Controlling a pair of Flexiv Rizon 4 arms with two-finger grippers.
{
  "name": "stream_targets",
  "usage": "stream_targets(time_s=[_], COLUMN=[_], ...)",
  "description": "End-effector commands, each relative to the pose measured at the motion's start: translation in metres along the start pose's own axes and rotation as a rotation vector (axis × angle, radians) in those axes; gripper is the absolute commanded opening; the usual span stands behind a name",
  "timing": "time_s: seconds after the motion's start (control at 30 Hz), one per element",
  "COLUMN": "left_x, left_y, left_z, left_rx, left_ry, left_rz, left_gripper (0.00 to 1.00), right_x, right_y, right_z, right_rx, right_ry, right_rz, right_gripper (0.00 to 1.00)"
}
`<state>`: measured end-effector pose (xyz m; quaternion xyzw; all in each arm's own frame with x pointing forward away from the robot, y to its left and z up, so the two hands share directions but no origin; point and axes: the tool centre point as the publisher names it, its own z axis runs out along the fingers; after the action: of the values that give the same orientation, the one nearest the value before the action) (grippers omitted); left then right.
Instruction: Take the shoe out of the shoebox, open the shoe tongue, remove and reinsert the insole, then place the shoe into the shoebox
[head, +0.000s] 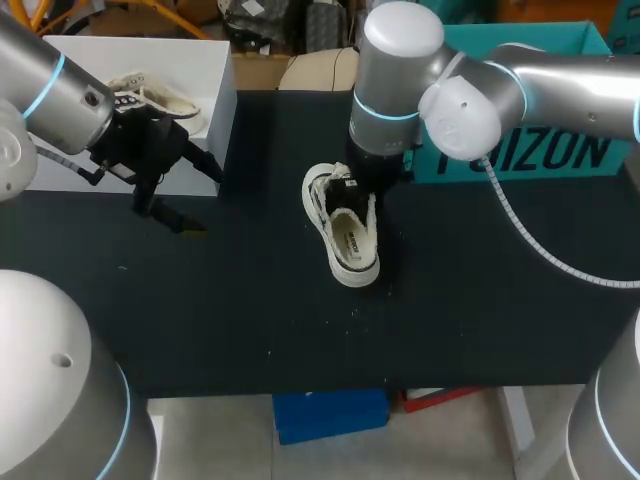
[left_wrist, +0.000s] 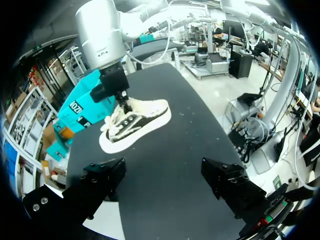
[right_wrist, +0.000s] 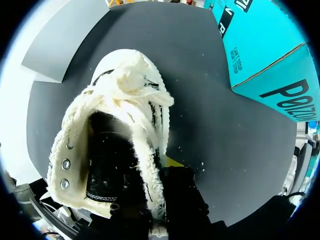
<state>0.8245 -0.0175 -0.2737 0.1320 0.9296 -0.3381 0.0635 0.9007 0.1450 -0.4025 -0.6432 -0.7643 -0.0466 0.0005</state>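
Across the middle of the view lies the black table (head: 250, 320), with a teal box (head: 560, 150) at its far right and the white shoebox (head: 215, 70) at its far left, a second shoe (head: 165, 100) lying inside. Near the table's centre sits the shoe (head: 345, 235), pale sole and fleecy lining, well apart from both boxes. The right gripper (right_wrist: 160, 170) pinches its fleece-lined side wall at the front of the opening, by the laces – one finger inside, one outside. The left gripper (left_wrist: 162, 175) hangs beside the shoebox – fingers spread wide, holding nothing.
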Motion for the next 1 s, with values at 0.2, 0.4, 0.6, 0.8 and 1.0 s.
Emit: stream_targets(time_s=[0.2,0.4,0.6,0.8,1.0], left_x=[0.001,0.001,0.001,0.001,0.001], left_y=[0.000,0.000,0.000,0.000,0.000], left_z=[0.001,0.001,0.001,0.001,0.001], left_rx=[-0.001,-0.001,-0.001,-0.001,-0.001], left_ry=[-0.003,-0.003,-0.003,-0.003,-0.003], left_rz=[0.001,0.001,0.001,0.001,0.001], left_gripper=[1.00,1.00,1.00,1.00,1.00], right_x=[-0.020,-0.026,-0.033,-0.050,-0.052], right_y=[-0.020,-0.022,-0.017,-0.001,0.001], right_z=[-0.084,-0.144,-0.204,-0.243,-0.248], right_rx=[-0.040,-0.085,0.006,0.159,0.208], right_ry=[-0.033,-0.001,-0.034,-0.174,-0.221], right_rz=[0.013,-0.110,-0.744,-1.191,-1.269], right_gripper=[0.00,0.00,0.00,0.00,0.00])
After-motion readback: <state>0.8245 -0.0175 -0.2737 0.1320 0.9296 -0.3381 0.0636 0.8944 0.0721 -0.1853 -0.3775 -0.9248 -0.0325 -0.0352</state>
